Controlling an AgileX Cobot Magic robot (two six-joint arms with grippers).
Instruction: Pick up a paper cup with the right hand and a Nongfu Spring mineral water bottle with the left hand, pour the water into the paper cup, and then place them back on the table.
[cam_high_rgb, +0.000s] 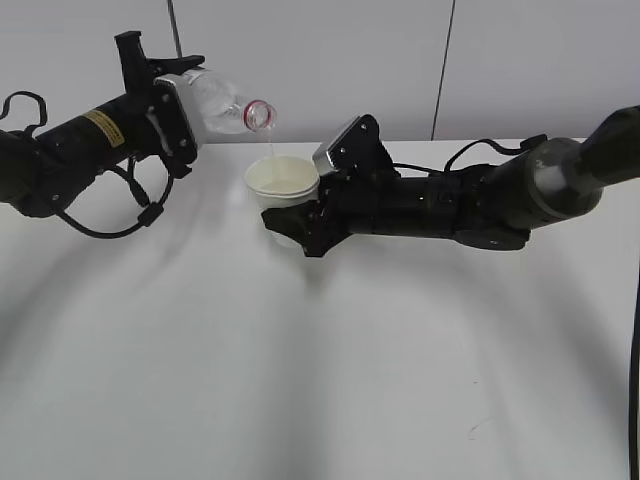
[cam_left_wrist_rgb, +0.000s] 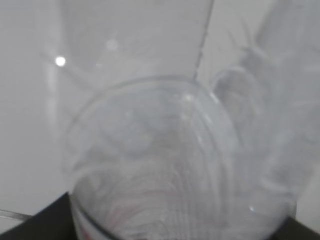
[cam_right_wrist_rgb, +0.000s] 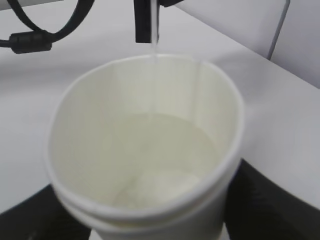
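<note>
Cream-white paper cup (cam_high_rgb: 283, 186), rolled rim, tapered, partly filled with water, pinched in the right hand (cam_high_rgb: 300, 222) and held off the table (cam_high_rgb: 330, 380). Just above and left of that pincer, clear Nongfu Spring mineral water bottle (cam_high_rgb: 225, 105) with red neck ring, tipped mouth-down, thin stream falling into the cup. Clamped around the bottle's body, the left hand (cam_high_rgb: 172, 115), yellow label band on its arm.

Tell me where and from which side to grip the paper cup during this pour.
Grip the paper cup on its tapered wall below the rolled rim, from the side facing away from the bottle, as the right gripper does. That keeps the mouth open to the stream.
</note>
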